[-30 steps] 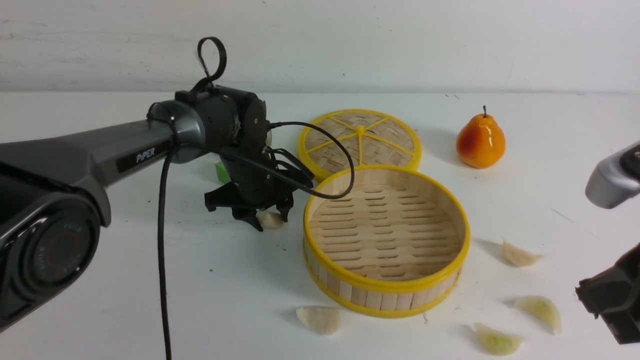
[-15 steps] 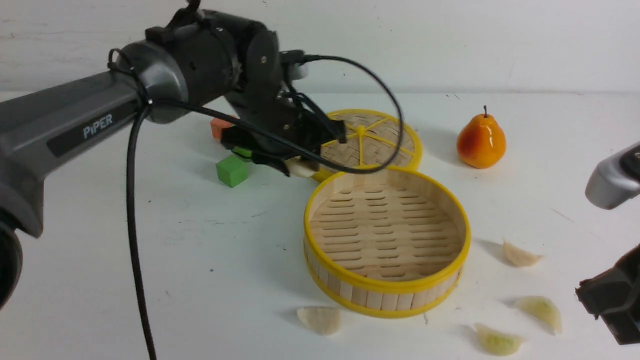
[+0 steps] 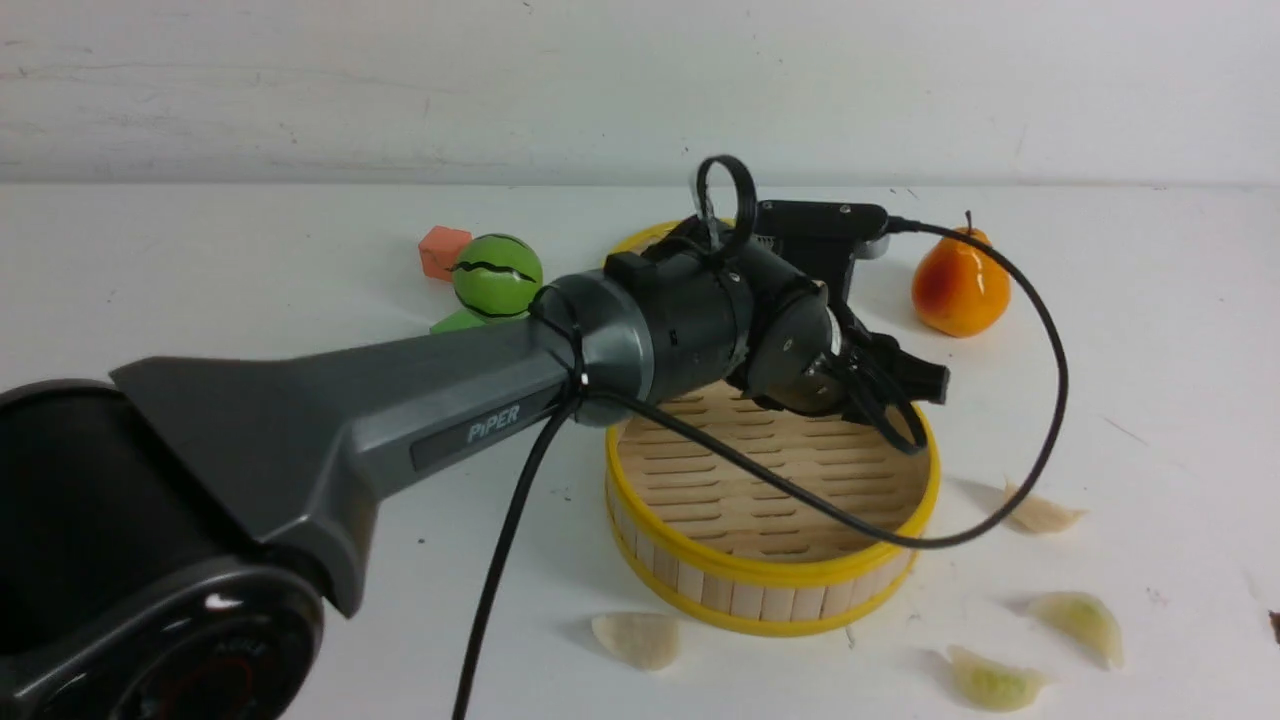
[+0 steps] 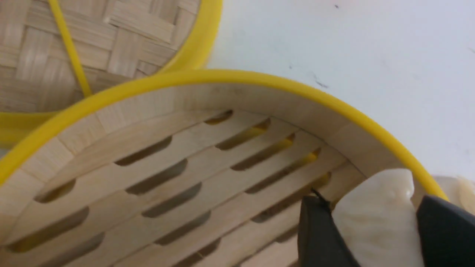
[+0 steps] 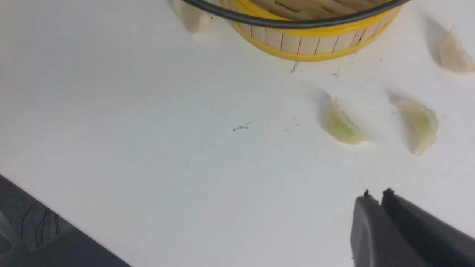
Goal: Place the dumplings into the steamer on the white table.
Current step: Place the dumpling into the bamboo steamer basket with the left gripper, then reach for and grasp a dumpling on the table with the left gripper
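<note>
My left gripper (image 3: 915, 385) hangs over the right inner side of the steamer (image 3: 760, 575). In the left wrist view it (image 4: 369, 202) is shut on a cream dumpling (image 4: 374, 226), held just inside the steamer's wall (image 4: 237, 96), above the slatted floor. On the white table (image 3: 200, 250) lie two cream dumplings (image 3: 637, 638) (image 3: 1040, 515) and two green-tinged dumplings (image 3: 1080, 618) (image 3: 992, 682). My right gripper (image 5: 376, 193) is shut and empty, above bare table near the green-tinged dumplings (image 5: 343, 128) (image 5: 421, 122); it is out of the front view.
The flat woven lid (image 4: 111, 37) lies behind the steamer, mostly hidden by the arm. A pear (image 3: 960, 283) stands at the back right. A green striped ball (image 3: 497, 275), an orange cube (image 3: 443, 250) and a green cube (image 3: 455, 322) sit back left. The arm's cable (image 3: 1040, 400) loops over the steamer.
My left gripper lifted the cream dumpling from the table left of the steamer and carried it right, over the steamer. The right arm has left the front view.
</note>
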